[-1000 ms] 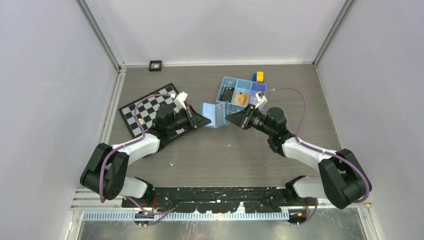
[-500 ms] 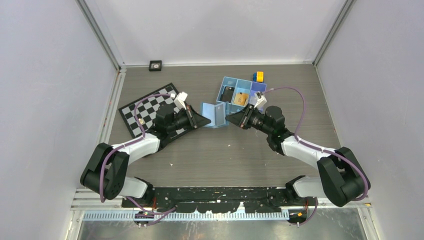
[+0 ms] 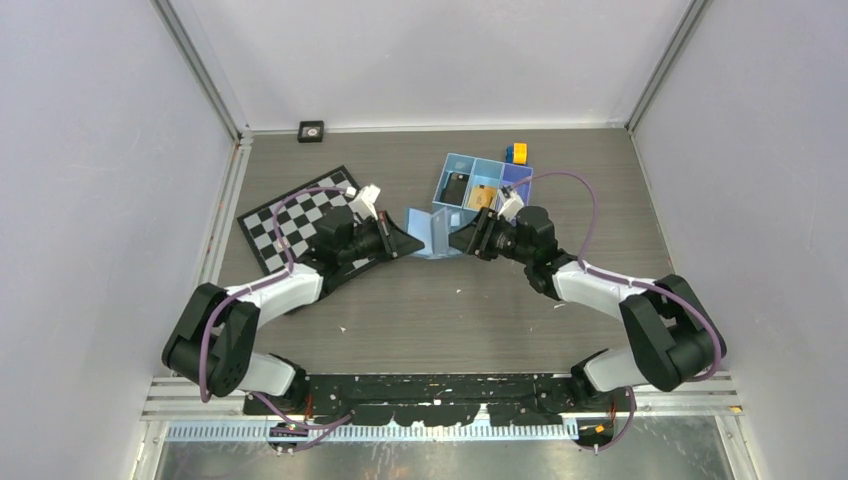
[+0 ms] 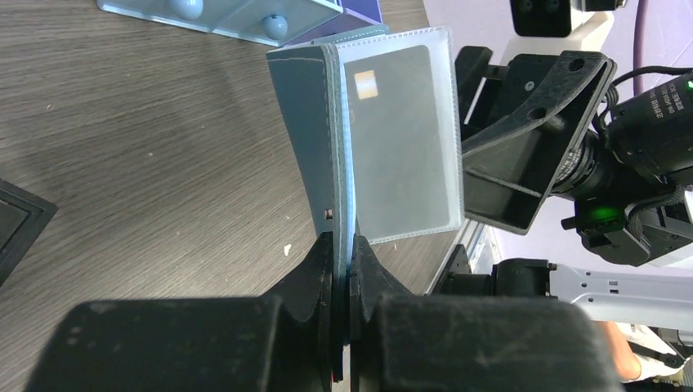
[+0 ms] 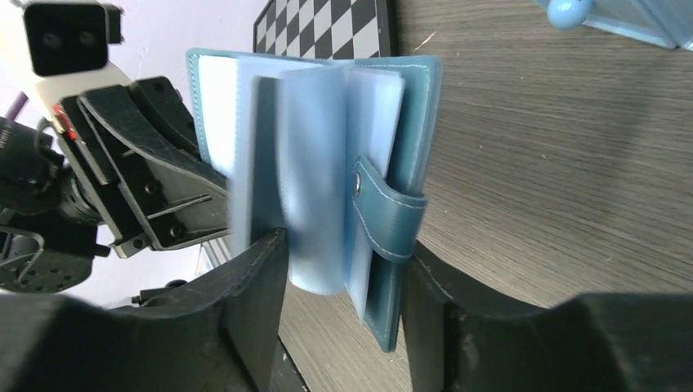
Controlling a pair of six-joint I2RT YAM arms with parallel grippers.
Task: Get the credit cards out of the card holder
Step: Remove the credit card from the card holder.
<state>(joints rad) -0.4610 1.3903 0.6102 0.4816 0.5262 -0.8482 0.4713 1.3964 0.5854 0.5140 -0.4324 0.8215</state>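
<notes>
The card holder (image 3: 428, 230) is held upright and open just beside the blue tray (image 3: 452, 165), left fingers (image 4: 315, 273) pinching one edge, right fingers (image 5: 253, 294) spread astride its clear sleeves. It looks light and floppy, and the grey card (image 4: 404, 139) stiff and slick, best pinched at its sleeve's mouth; the near tabletop (image 3: 450, 320) offers open room

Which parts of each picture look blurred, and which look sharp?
Right wrist view: the clear sleeves of the wallet look smeared, while its snap strap is crisp. Left wrist view: the left claw is dark and soft up close, the grey card sharp. Top view: evenly lit, sharp throughout.
</notes>
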